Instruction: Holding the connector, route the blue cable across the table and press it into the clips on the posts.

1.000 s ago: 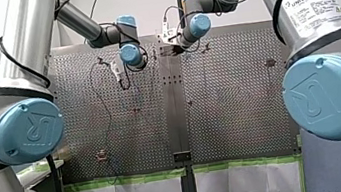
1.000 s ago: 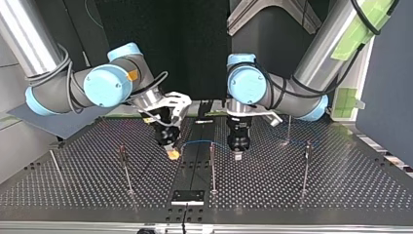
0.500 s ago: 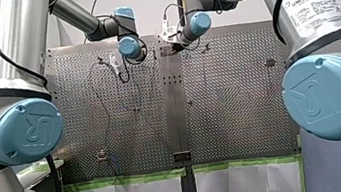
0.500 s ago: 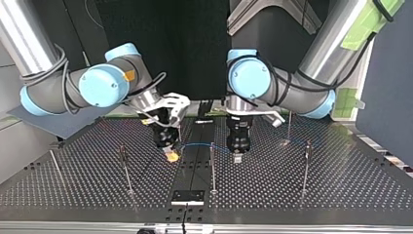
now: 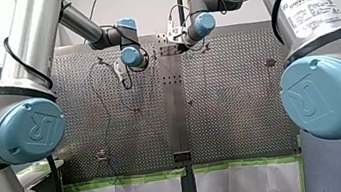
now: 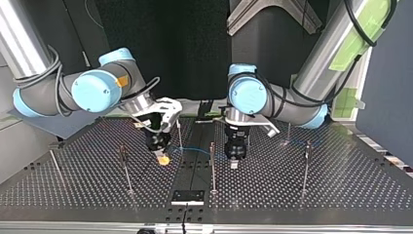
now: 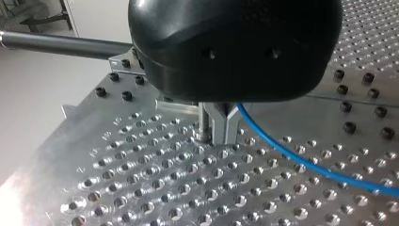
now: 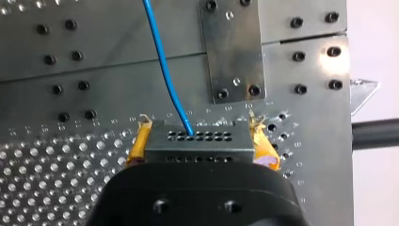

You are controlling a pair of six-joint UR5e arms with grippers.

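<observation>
In the right wrist view my right gripper (image 8: 200, 126) is shut with its yellow pads on a grey connector (image 8: 197, 143) with rows of holes. The blue cable (image 8: 164, 66) leaves the connector's top. In the top view that gripper (image 6: 163, 159) hangs low over the table, left of the centre strip. The cable (image 6: 195, 150) runs from it past the middle post (image 6: 212, 165) to my left gripper (image 6: 234, 164). In the left wrist view the left gripper's metal fingers (image 7: 214, 135) are shut, and the cable (image 7: 306, 162) comes out right beside them, just above the perforated plate.
Several thin posts stand on the table, among them one (image 6: 125, 168) at the top view's left and one (image 6: 306, 165) at its right. A small black plate (image 6: 187, 196) sits on the centre strip near the front edge. A black rod (image 7: 61, 44) crosses beyond the table edge.
Both grippers have shifted toward the top view's left and sunk a little. The cable between them now hangs flatter and lower, by the middle post.
</observation>
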